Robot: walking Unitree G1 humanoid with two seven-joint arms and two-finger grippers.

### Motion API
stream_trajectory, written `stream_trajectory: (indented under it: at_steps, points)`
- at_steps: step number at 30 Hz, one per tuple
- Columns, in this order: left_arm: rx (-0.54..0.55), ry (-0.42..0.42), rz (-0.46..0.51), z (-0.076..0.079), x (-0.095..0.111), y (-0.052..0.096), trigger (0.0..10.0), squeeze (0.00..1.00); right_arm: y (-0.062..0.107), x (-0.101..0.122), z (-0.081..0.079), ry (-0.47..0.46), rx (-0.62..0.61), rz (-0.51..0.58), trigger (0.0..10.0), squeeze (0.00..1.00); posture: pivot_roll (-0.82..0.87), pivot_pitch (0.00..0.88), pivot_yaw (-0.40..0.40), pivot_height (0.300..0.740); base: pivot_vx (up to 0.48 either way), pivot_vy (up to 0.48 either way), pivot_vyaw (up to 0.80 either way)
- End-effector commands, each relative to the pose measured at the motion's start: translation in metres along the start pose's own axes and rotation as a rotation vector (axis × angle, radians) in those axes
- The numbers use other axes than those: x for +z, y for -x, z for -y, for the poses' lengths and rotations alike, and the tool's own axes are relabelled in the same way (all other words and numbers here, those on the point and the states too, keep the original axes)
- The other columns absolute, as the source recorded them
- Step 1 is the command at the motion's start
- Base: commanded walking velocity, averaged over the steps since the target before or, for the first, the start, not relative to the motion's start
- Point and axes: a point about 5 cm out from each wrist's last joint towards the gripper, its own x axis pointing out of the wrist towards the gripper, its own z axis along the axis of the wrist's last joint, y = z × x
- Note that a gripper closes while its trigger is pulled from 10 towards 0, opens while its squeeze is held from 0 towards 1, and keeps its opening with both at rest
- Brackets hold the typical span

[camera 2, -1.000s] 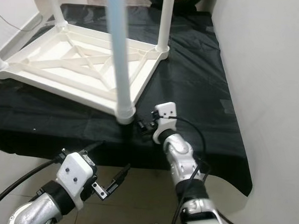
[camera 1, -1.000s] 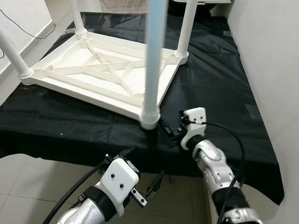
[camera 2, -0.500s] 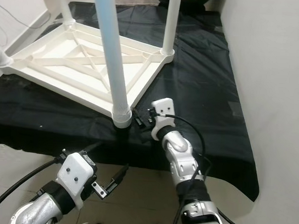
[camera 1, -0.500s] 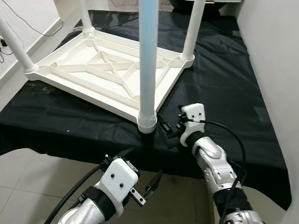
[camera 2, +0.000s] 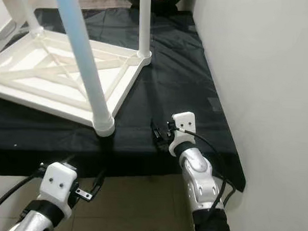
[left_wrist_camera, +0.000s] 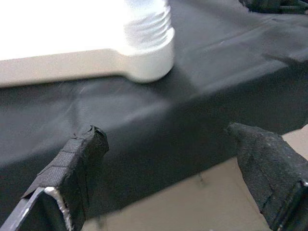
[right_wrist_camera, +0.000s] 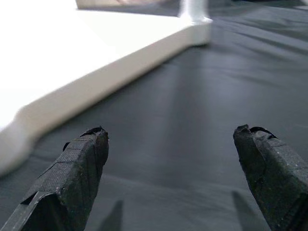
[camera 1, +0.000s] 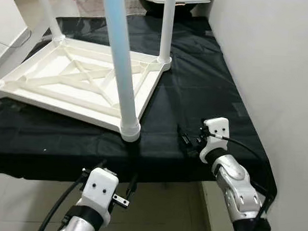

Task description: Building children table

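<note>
The children table [camera 1: 84,84] is white plastic and lies upside down on a surface covered with black cloth [camera 1: 196,92]. Its underside faces up and shows crossed ribs inside a raised rim. Round white legs stand upright from its corners. The nearest leg [camera 1: 122,78] rises from the corner near the front edge of the cloth, and another leg [camera 1: 166,29] stands at the far right corner.

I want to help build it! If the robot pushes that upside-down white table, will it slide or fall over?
The white table probably won't tip: it lies flat and wide on its top, legs up. It looks like hollow ribbed plastic, so likely light. It would probably slide, maybe dragging and wrinkling the black cloth under it. Its near corner sits close to the edge, so a push toward the robot seems risky.
</note>
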Motion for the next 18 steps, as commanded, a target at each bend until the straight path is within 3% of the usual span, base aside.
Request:
stream_trajectory:
  at_steps: [1, 18]
  points:
    - [0.01, 0.002, -0.025, 0.0021, -0.0073, 0.003, 10.0, 0.0, 0.0023, -0.0091, -0.0093, -0.01, 0.025, -0.033, 10.0, 0.0, 0.03, 0.102, 0.0, 0.734, -0.472, 0.0, 0.0]
    - [0.037, 0.004, -0.025, 0.0007, -0.0144, -0.0044, 10.0, 0.0, 0.0019, -0.0132, -0.0078, 0.001, 0.001, -0.072, 10.0, 0.0, 0.01, 0.083, -0.006, 0.734, -0.48, 0.0, 0.0]
